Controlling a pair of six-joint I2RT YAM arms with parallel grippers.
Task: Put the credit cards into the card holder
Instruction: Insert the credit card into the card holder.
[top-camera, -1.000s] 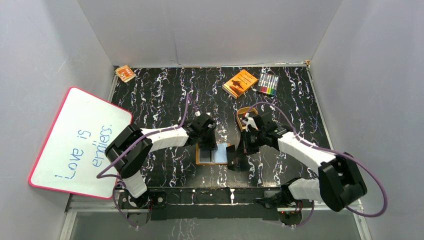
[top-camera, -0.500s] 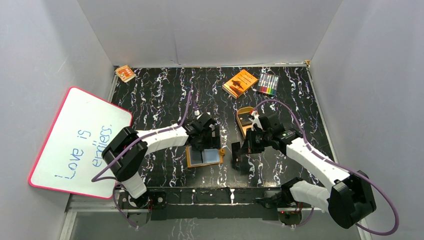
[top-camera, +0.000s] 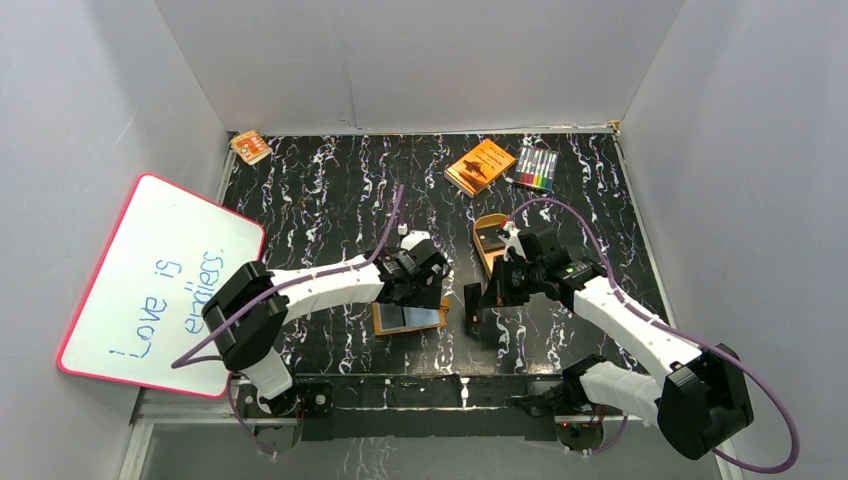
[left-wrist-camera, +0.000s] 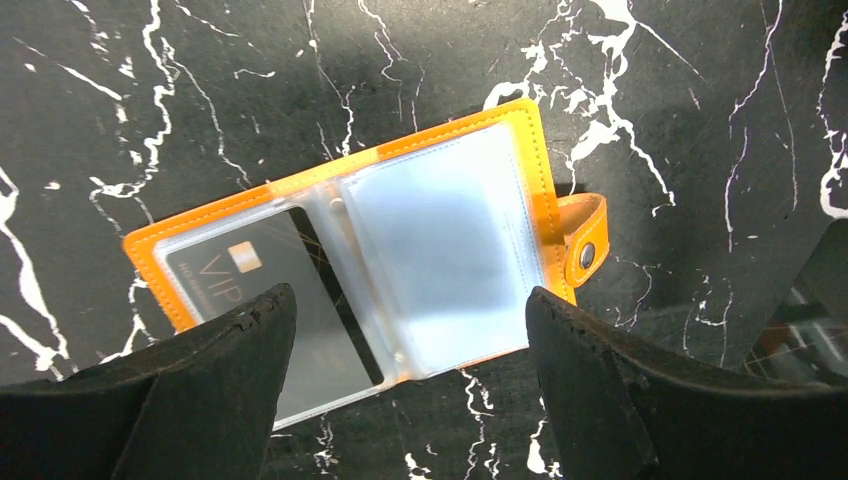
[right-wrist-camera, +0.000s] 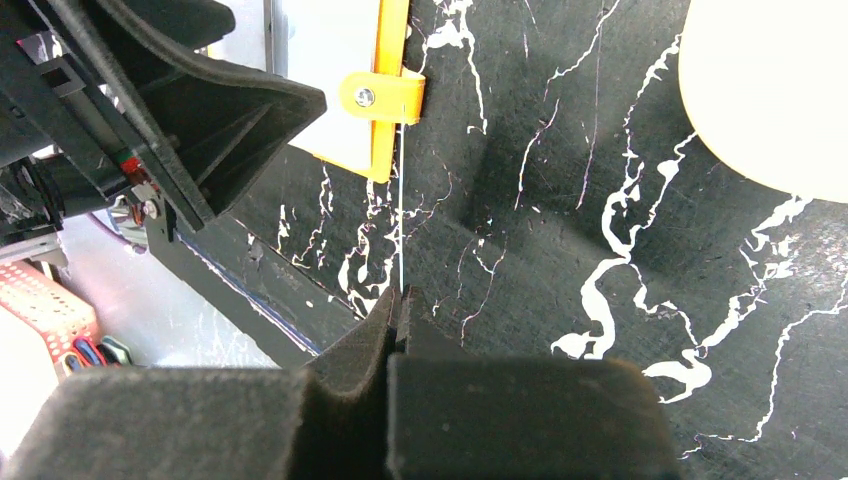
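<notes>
The orange card holder (top-camera: 380, 320) lies open on the black marbled table, and its snap tab (left-wrist-camera: 586, 243) points right. A dark grey VIP card (left-wrist-camera: 232, 278) sits in its left clear pocket and its right one is empty. My left gripper (top-camera: 418, 288) hovers just above the holder, open and empty, with its jaws straddling the near edge (left-wrist-camera: 408, 305). My right gripper (top-camera: 474, 303) is to the right of the holder, shut on a thin card seen edge-on (right-wrist-camera: 400, 225) that points at the snap tab (right-wrist-camera: 380, 96).
A gold tray (top-camera: 490, 226) lies just behind the right gripper. An orange book (top-camera: 480, 166) and a marker pack (top-camera: 537, 168) are at the back right. A whiteboard (top-camera: 160, 285) leans at the left. A small orange item (top-camera: 250, 147) sits in the back left corner.
The card holder has slid left and a little nearer. My left gripper has opened and risen a little over it. My right gripper has shifted slightly, still pinching its card.
</notes>
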